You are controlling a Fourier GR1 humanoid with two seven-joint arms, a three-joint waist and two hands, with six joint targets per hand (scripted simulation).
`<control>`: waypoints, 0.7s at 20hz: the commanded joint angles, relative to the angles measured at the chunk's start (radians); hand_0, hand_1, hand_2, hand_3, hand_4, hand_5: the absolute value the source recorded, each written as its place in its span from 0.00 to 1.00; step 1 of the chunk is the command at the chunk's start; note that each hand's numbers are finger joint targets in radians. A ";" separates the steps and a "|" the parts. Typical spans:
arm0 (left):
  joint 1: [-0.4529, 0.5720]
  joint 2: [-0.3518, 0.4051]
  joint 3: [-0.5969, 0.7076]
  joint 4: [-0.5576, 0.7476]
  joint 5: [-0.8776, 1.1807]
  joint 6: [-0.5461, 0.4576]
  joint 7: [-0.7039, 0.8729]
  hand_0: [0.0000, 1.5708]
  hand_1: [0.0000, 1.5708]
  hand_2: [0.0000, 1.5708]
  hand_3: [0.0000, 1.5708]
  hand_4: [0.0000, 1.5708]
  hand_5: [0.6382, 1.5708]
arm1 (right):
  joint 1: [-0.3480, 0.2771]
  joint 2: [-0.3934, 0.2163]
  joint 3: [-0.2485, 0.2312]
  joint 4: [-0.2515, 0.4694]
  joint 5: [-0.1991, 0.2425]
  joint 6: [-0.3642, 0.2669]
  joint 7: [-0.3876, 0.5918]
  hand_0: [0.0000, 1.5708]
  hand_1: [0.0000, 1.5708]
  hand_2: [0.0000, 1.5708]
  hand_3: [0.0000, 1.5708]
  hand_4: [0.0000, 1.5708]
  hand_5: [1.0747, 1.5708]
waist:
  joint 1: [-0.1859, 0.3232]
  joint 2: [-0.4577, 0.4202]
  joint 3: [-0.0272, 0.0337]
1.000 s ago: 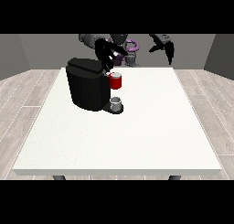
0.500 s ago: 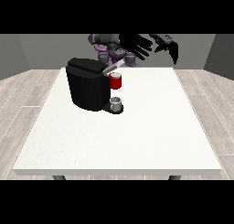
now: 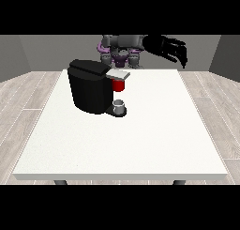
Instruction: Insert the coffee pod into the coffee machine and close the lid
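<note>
- The black coffee machine [image 3: 91, 86] stood on the white tabletop [image 3: 140, 140], toward the view's left and nearer the robot's edge.
- Its grey lid [image 3: 118, 74] jutted out toward the view's right, with a red thing at the machine [image 3: 119, 85] directly beneath it.
- A small grey thing [image 3: 120, 105] sat on the machine's base below the red one; possibly the pod, though I could not tell.
- The robot hand at the view's right [image 3: 172, 49] hung raised above the tabletop's far right corner, fingers pointing mostly toward the view's right, holding nothing.
- The other robot hand did not plainly show.
</note>
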 commanded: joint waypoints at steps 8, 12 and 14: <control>-0.007 0.046 0.039 -0.020 0.059 -0.051 0.025 0.00 0.00 0.00 0.00 0.19 1.00 | -0.081 0.021 -0.043 0.144 -0.011 -0.008 -0.104 0.00 0.00 0.00 0.00 0.00 1.00 | 0.000 0.035 -0.0006; 0.047 0.034 0.033 -0.013 0.042 -0.032 -0.004 0.00 0.00 0.00 0.00 0.22 1.00 | -0.020 0.122 0.002 0.137 -0.012 -0.015 -0.166 0.00 0.00 0.00 0.00 0.00 1.00 | -0.051 -0.021 -0.0006; 0.040 0.036 0.021 -0.020 0.041 -0.041 0.021 0.00 0.00 0.00 0.00 0.21 1.00 | -0.052 0.132 -0.013 0.138 -0.034 -0.005 -0.178 0.00 0.00 0.00 0.00 0.00 1.00 | -0.055 -0.046 -0.0005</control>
